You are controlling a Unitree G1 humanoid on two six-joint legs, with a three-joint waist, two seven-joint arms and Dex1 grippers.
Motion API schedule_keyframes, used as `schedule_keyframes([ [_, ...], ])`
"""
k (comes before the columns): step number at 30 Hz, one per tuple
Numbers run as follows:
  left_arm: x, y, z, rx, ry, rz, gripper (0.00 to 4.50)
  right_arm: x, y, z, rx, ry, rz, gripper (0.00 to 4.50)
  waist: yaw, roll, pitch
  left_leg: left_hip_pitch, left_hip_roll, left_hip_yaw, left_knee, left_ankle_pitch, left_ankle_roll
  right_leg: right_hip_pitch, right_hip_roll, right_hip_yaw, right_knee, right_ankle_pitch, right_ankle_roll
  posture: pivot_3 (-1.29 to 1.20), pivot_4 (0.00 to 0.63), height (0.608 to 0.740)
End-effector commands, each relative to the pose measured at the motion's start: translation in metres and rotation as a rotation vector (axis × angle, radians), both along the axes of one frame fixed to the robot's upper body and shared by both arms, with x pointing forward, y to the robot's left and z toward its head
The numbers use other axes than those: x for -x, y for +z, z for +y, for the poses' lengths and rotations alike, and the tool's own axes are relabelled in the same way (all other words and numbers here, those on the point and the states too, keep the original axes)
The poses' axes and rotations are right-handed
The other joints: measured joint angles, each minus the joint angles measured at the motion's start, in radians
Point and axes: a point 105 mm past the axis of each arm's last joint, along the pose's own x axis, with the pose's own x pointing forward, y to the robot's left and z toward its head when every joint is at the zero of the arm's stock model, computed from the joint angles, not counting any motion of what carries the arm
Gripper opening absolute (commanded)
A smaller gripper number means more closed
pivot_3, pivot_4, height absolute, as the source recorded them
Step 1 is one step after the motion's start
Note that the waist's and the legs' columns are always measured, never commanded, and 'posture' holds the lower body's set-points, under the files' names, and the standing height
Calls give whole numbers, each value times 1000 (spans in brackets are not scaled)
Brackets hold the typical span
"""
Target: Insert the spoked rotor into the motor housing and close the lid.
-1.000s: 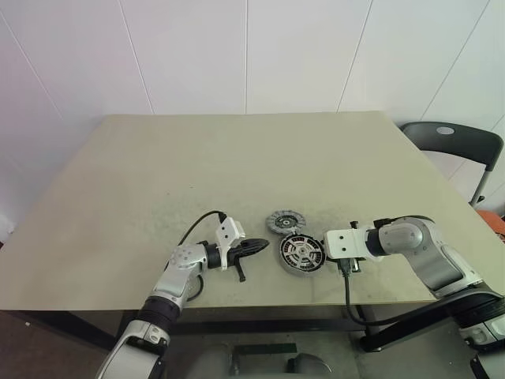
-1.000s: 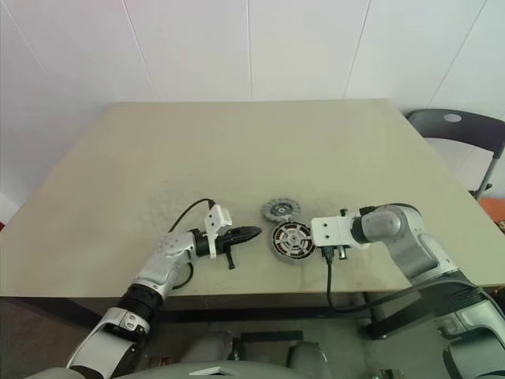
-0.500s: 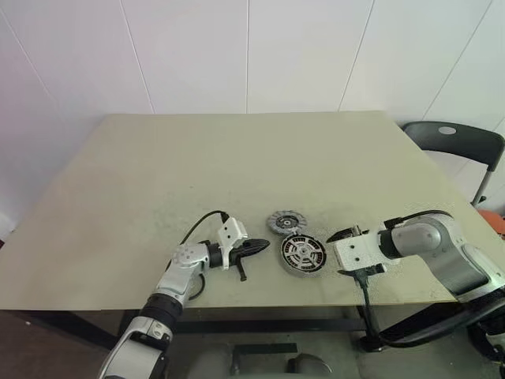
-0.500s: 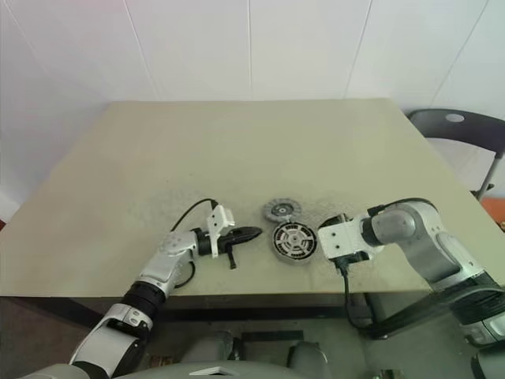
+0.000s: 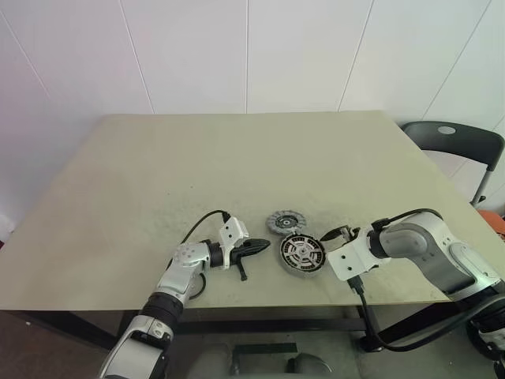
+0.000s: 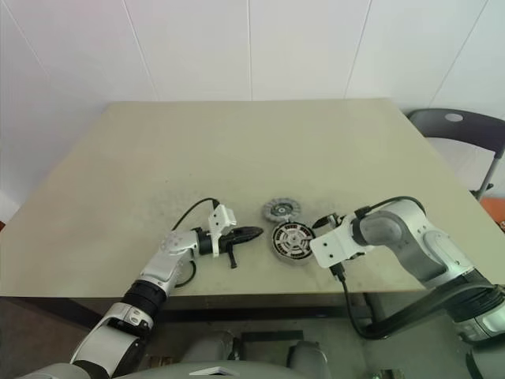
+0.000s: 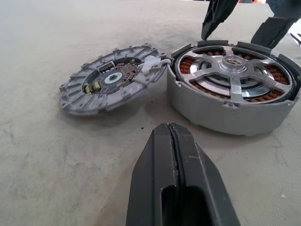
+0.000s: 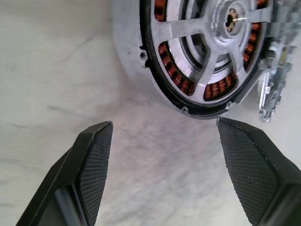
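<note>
While the head views take in the whole beige surface point(image 5: 237, 158), the motor housing point(image 5: 302, 253) lies flat near its front edge with the spoked rotor point(image 5: 302, 252) seated inside it, silver spokes over copper coils. Just behind the housing, touching or nearly touching its rim, lies the lid point(image 5: 285, 222), grey and slotted. The left gripper point(image 5: 260, 246) lies low over the surface, its jaws pressed together and holding nothing, their tip pointing at the housing from a short way off. The right gripper point(image 5: 334, 235) hangs just beside the housing on the opposite side, its jaws spread and empty, angled downward. A dark chair point(image 5: 454, 146) stands past the far right corner of the surface.

Seen from the left wrist, the closed left jaws meet along a thin seam, and straight ahead of them sit the housing point(image 7: 233, 92) and the lid point(image 7: 113, 84), side by side with their rims touching. Beyond the housing the right gripper's black fingertips point(image 7: 217, 14) reach down towards its far rim.

Seen from the right wrist, the two ribbed pads point(image 8: 94, 165) stand wide apart over bare surface. The housing point(image 8: 202, 52) lies just ahead of the gap between the jaws, the rotor's spokes and hub plain inside it, and the lid's edge point(image 8: 269, 94) shows beyond it.
</note>
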Motion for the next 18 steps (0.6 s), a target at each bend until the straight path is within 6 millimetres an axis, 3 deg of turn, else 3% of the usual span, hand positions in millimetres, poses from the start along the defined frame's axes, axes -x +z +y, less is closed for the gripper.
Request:
schedule_keyframes([
  [1,-3,13,-5,7,-12,-49,0,-1,10,15,-9,79,-45,3716,1,0,0,0,0,0,0,0,0,0,0,0,0,0,0,0,0,740],
  [5,-2,13,-6,7,-10,-48,0,1,5,17,-5,93,-33,3716,0,0,0,0,0,0,0,0,0,0,0,0,0,0,0,0,0,740],
  [8,-2,13,-6,5,-8,-47,0,-6,8,18,-20,74,-60,3716,-1,0,0,0,0,0,0,0,0,0,0,0,0,0,0,0,0,740],
  [12,-3,12,-5,1,-5,-44,0,-16,12,5,4,37,-91,3716,0,0,0,0,0,0,0,0,0,-1,0,0,1,0,0,0,0,740],
  [18,-4,12,-6,-4,-7,-46,0,-25,23,8,-6,31,-141,3716,1,0,0,0,0,1,0,0,0,-1,0,0,1,0,0,0,0,740],
])
